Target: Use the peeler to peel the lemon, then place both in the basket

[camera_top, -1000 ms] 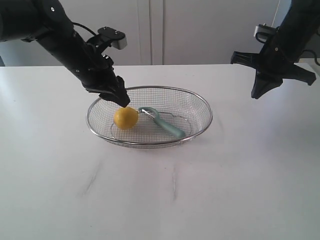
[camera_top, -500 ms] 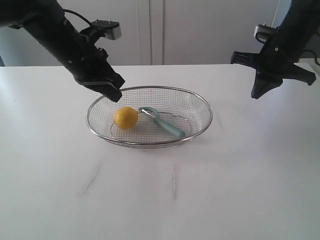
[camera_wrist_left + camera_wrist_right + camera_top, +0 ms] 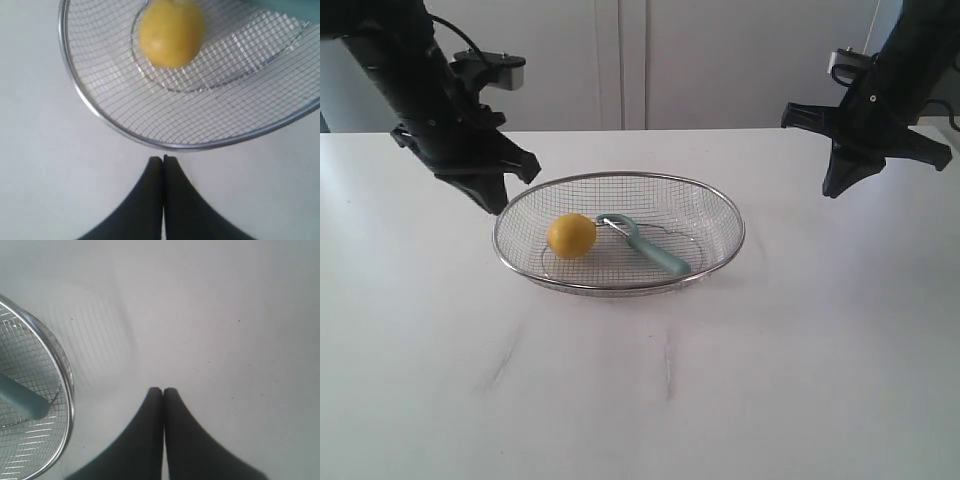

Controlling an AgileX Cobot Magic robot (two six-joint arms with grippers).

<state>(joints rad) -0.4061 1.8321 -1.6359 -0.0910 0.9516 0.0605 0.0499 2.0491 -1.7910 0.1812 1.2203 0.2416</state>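
The yellow lemon (image 3: 571,235) lies in the left half of the wire mesh basket (image 3: 718,205), and the teal-handled peeler (image 3: 655,251) lies beside it toward the middle, loop head near the lemon. My left gripper (image 3: 497,208) hangs just outside the basket's left rim, shut and holding nothing. In the left wrist view its tips (image 3: 163,159) sit just short of the basket rim (image 3: 165,145), with the lemon (image 3: 172,32) beyond. My right gripper (image 3: 830,190) is raised to the right of the basket, shut and holding nothing. The right wrist view shows its tips (image 3: 163,390) above bare table, the basket rim (image 3: 67,385) and the peeler handle (image 3: 25,402).
The white table (image 3: 640,380) stretches wide in front of the basket. A pale wall with cabinet panels (image 3: 620,60) stands behind the table's far edge.
My left gripper has moved left, out over the basket's left rim. Lemon, peeler and the right arm have stayed still.
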